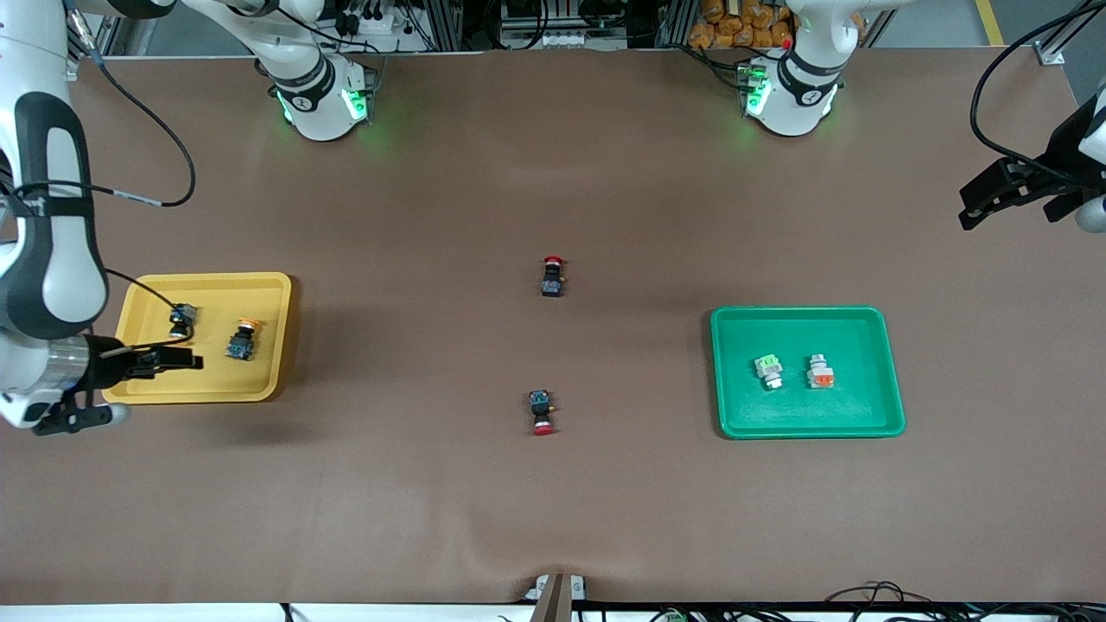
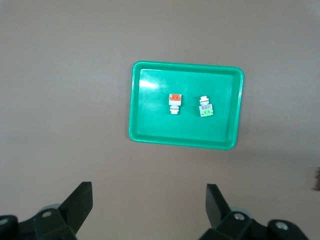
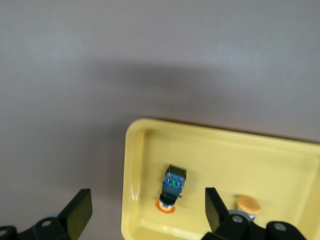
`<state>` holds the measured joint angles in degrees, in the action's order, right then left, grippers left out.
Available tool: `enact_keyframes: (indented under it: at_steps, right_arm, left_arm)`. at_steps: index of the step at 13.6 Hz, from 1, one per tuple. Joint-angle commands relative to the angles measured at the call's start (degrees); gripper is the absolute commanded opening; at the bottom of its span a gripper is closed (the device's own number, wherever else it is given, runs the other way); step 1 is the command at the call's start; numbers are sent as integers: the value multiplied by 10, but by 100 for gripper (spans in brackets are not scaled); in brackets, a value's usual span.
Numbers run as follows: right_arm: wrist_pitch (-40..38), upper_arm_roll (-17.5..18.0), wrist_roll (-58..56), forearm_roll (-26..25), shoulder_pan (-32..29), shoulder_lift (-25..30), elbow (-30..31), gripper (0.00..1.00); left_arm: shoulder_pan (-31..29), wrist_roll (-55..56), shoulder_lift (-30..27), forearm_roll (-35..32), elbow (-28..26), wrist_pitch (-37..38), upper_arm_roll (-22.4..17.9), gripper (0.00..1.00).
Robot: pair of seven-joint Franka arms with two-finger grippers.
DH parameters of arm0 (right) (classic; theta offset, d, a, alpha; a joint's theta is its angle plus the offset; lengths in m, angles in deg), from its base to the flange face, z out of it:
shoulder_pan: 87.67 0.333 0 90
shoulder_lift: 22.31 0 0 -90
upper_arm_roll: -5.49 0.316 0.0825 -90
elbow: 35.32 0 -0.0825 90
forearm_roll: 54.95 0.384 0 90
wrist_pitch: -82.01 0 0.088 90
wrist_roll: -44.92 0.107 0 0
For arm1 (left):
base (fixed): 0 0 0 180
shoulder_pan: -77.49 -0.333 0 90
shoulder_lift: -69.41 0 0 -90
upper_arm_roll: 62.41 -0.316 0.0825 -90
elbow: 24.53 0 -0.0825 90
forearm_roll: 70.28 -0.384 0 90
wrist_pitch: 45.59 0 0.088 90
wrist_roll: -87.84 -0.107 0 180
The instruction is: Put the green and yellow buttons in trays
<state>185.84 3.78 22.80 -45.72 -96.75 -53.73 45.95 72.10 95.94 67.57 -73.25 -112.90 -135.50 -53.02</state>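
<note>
The right gripper (image 1: 177, 361) hangs over the yellow tray (image 1: 155, 393), fingers spread and empty, apparently because both yellow buttons (image 1: 243, 339) already lie inside it. The left gripper (image 1: 994, 203) waits with fingers apart over the table's edge at its own end, above the green tray (image 1: 864, 427), which holds the green button (image 1: 768, 371) and the orange one (image 1: 820, 371). Two red buttons (image 1: 551, 276) lie on the table between the trays, probably left there on purpose.

Yellow tray (image 1: 147, 298), green tray (image 1: 734, 321), brown table (image 1: 553, 501).
</note>
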Motion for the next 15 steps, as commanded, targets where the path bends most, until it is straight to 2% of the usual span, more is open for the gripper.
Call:
enact_keyframes:
  at_steps: [1,5,8,11,13,15]
  right_arm:
    - [-14,0,-2,-5,14,-12,-73,100]
    - [-14,7,-6,-2,29,23,-76,100]
    - [-23,7,-1,2,37,71,-74,100]
    - [-112,0,25,-11,60,87,-120,100]
    - [-158,-37,80,-25,101,115,-126,100]
    - [-208,-44,153,-25,112,146,-126,100]
  left_arm:
    - [-1,4,-11,10,-3,8,3,100]
    - [-1,6,-12,11,-3,16,11,100]
    - [0,15,-16,11,-3,24,14,100]
    - [0,16,-17,11,-3,32,14,100]
    - [0,8,-16,11,-2,36,15,100]
    - [1,12,-19,11,-3,38,16,100]
